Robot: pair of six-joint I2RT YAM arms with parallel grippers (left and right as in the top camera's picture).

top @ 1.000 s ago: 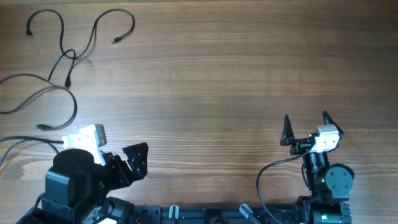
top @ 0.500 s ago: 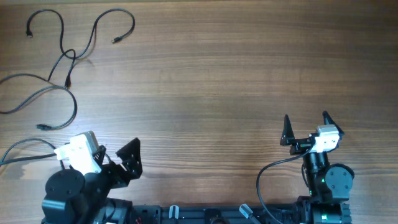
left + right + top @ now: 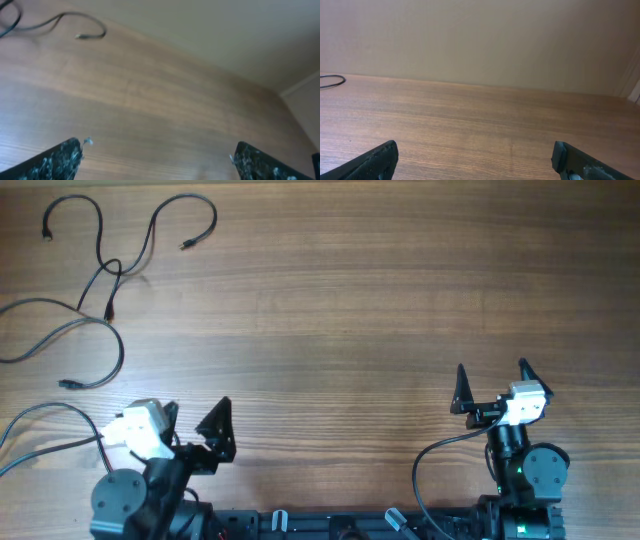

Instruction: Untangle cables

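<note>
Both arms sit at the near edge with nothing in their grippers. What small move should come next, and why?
Probably extend the left gripper forward toward the cables. Its jaws are open and empty. The cables lie crossed over each other at the far left of the table, untouched. The right gripper, also open, is much farther from them.

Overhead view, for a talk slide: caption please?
Thin black cables lie crossed at the wooden table's far-left corner; left gripper and right gripper sit open, empty, by the near edge.
</note>
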